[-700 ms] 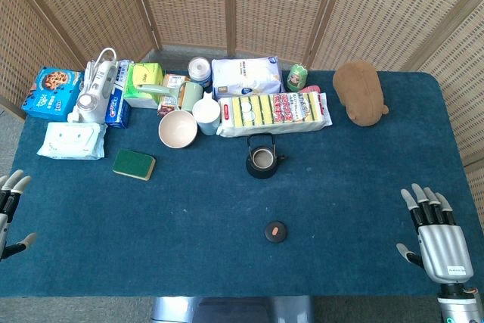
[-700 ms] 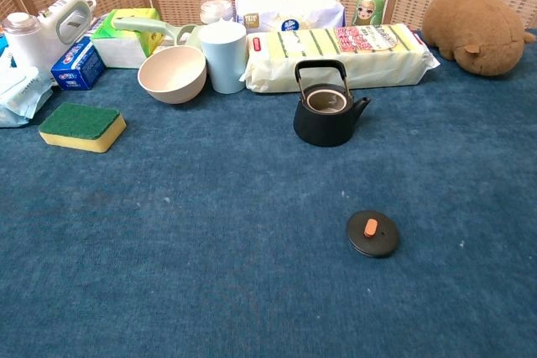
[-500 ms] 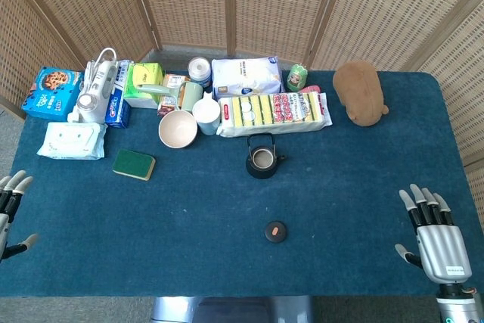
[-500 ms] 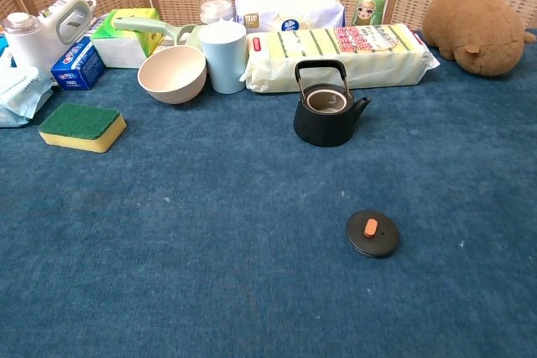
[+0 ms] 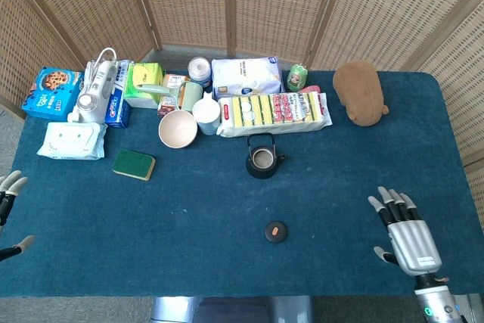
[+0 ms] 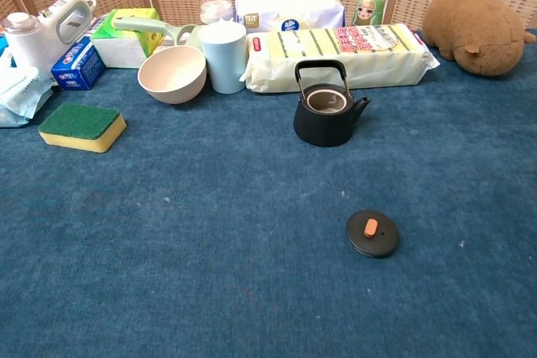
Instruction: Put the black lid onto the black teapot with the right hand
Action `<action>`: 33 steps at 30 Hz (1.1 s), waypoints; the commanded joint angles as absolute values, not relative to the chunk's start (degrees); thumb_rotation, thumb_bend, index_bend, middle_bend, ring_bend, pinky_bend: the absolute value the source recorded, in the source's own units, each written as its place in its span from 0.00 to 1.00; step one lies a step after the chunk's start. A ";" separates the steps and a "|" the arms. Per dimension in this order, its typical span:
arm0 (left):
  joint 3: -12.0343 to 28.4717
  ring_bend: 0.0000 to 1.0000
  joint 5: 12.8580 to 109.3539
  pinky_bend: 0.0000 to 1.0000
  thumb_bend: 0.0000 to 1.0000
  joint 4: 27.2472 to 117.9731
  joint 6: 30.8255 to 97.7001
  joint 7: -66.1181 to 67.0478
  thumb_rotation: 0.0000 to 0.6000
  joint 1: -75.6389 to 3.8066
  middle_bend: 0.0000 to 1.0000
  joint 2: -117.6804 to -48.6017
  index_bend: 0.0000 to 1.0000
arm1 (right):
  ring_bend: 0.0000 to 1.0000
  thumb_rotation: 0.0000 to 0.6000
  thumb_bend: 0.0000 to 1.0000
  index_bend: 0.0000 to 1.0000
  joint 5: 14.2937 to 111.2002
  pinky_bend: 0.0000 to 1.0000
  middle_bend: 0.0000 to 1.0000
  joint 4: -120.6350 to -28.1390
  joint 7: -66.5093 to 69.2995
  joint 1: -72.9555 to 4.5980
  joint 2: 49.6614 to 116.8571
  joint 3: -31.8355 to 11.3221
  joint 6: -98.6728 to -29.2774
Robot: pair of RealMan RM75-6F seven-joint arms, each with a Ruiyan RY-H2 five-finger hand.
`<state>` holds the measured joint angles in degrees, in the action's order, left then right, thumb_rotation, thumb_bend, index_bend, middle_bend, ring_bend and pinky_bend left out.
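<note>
Head view: my right robot hand (image 5: pixel 404 231) over near right part of bench (image 5: pixel 189 225), fingers spread, holding nothing, touching nothing seen. Black lid (image 5: pixel 275 231) flat on bench, well to left of that hand, orange knob up. Black teapot (image 5: pixel 262 158) beyond lid, upright, mouth uncovered, handle raised. My left robot hand (image 5: pixel 9 194) at frame edge, fingers apart, empty.

No lettering is legible. Printed labels appear on the white bag (image 6: pixel 289 7), the sponge multipack (image 6: pixel 340 54) and the blue box (image 6: pixel 80 64), but all too small to read.
</note>
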<state>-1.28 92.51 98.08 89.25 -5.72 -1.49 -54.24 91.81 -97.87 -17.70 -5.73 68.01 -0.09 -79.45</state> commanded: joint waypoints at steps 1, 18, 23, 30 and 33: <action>-0.95 0.00 92.01 0.05 0.14 98.00 88.91 -6.20 1.00 -1.75 0.00 -54.28 0.00 | 0.01 1.00 0.05 0.19 91.51 0.00 0.01 -98.54 -18.77 -7.87 69.95 0.11 -76.00; -0.79 0.00 90.78 0.05 0.14 97.75 88.01 -8.25 1.00 -1.92 0.00 -53.76 0.00 | 0.01 1.00 0.12 0.26 88.57 0.00 0.02 -102.43 -24.42 -16.13 79.93 0.75 -61.32; -0.74 0.00 90.60 0.05 0.14 97.69 87.96 -8.90 1.00 -1.91 0.00 -53.50 0.00 | 0.01 1.00 0.12 0.26 85.86 0.00 0.02 -101.55 -25.38 -18.53 81.77 -0.54 -58.30; -0.59 0.00 90.13 0.05 0.14 97.70 87.14 -8.69 1.00 -2.28 0.00 -53.56 0.00 | 0.01 1.00 0.12 0.26 84.14 0.00 0.02 -102.24 -26.92 -20.28 81.95 -1.00 -57.32; -0.58 0.00 90.09 0.05 0.14 97.79 87.21 -8.56 1.00 -2.23 0.00 -53.57 0.00 | 0.01 1.00 0.12 0.26 83.38 0.00 0.02 -102.61 -26.88 -21.09 81.91 -1.15 -56.78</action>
<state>-0.58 90.09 97.78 87.21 -8.56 -2.23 -53.57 83.51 -102.48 -26.86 -20.94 81.93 -1.09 -56.92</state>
